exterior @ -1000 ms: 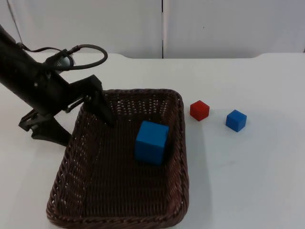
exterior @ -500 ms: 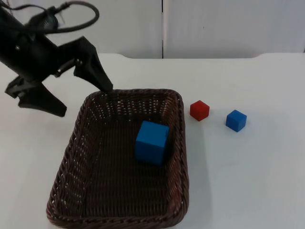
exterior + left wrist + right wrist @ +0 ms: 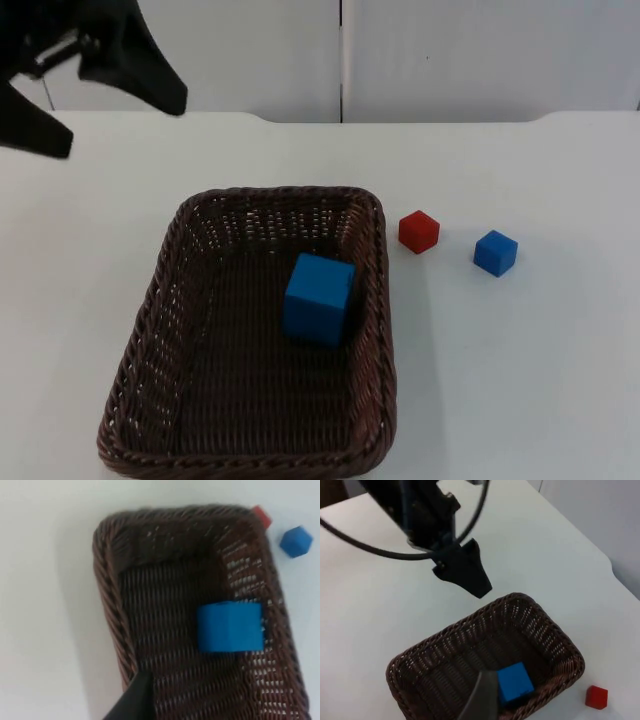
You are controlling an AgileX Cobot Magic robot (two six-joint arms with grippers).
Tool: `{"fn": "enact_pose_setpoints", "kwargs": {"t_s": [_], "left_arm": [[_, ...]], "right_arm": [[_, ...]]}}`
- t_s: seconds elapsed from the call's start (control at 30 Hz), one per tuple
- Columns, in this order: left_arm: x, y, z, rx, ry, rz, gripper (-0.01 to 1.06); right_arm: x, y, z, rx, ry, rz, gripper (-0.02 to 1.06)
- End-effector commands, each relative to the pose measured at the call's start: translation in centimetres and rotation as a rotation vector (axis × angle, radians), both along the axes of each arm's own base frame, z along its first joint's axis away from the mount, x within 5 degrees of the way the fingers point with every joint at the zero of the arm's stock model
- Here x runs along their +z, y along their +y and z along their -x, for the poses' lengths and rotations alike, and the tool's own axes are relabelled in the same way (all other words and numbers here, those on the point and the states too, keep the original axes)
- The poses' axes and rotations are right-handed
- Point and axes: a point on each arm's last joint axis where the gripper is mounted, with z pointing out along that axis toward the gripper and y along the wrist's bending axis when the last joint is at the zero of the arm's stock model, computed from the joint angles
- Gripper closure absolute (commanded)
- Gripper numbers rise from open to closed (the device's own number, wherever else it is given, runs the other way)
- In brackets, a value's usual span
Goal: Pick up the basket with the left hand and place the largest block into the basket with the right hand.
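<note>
With the large blue block [image 3: 319, 299] already lying inside the wicker basket [image 3: 165, 300], judged close to finished; block resting on the basket floor toward the 3 o'clock wall, near that wall though contact cannot be told; basket sitting flat on the white table [image 3: 520, 380], held by nothing. Left to do, at most: clearing the arms away; no sign of any step undone for the block itself.

Left gripper [image 3: 105, 85] up at 10 o'clock in the top view, well apart from the basket's rim and above the table's far edge; fingers spread wide, gripping nothing; seen from the right wrist as a dark forked shape [image 3: 462, 575] hanging beyond the basket [image 3: 445, 645]. Right gripper [image 3: 482, 697] high over the table, looking down on basket and block [image 3: 515, 682]; cannot tell how far its fingers are parted.

Small red block [image 3: 419, 231] and small blue block [image 3: 495, 252] at 2 o'clock from the basket, just beside one another but apart, red one nearer the rim; both untouched. Plenty of bare table toward 3 o'clock and 9 o'clock; basket's near rim close to the 6 o'clock edge of the top view; grey partition wall [image 3: 480, 60] closing off 12 o'clock.
</note>
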Motion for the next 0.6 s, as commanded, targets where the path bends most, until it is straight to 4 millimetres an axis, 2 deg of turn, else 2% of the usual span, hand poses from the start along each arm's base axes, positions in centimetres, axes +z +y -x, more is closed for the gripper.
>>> {"fn": "enact_pose_setpoints", "kwargs": {"t_s": [0.0, 0.1, 0.17, 0.2, 0.23, 0.27, 0.33, 0.37, 0.53, 0.57], "left_arm": [[1.5, 0.1, 1.4, -0.006, -0.049, -0.007, 0.00], [3.0, 0.2, 3.1, -0.005, -0.111, -0.010, 0.00], [4.4, 0.5, 5.3, -0.010, -0.179, -0.019, 0.00], [4.4, 0.5, 5.3, -0.010, -0.179, -0.019, 0.00], [4.5, 0.5, 5.6, -0.009, -0.188, -0.021, 0.00], [5.4, 0.7, 6.9, -0.013, -0.239, -0.040, 0.00], [6.3, 1.0, 8.6, -0.009, -0.301, -0.058, 0.00], [6.3, 1.0, 8.6, -0.009, -0.301, -0.058, 0.00], [8.4, 1.6, 12.9, 0.005, -0.472, -0.086, 0.00], [8.4, 1.6, 12.9, 0.005, -0.472, -0.086, 0.00]], "right_arm": [[0.5, -0.2, 0.1, -0.006, -0.021, -0.025, 0.29], [0.0, -0.2, 0.1, -0.014, -0.038, -0.067, 0.29], [-1.4, -0.3, 0.2, -0.012, -0.068, -0.105, 0.29], [-1.4, -0.3, 0.2, -0.012, -0.068, -0.105, 0.29], [-1.9, -0.6, 0.5, -0.012, -0.079, -0.122, 0.29], [-3.3, -1.1, 0.9, -0.017, -0.081, -0.145, 0.29], [-4.8, -1.9, 1.6, -0.025, -0.094, -0.187, 0.29], [-4.8, -1.9, 1.6, -0.025, -0.094, -0.187, 0.29], [-7.3, -4.1, 3.4, -0.031, -0.100, -0.223, 0.29], [-7.3, -4.1, 3.4, -0.031, -0.100, -0.223, 0.29]]}}
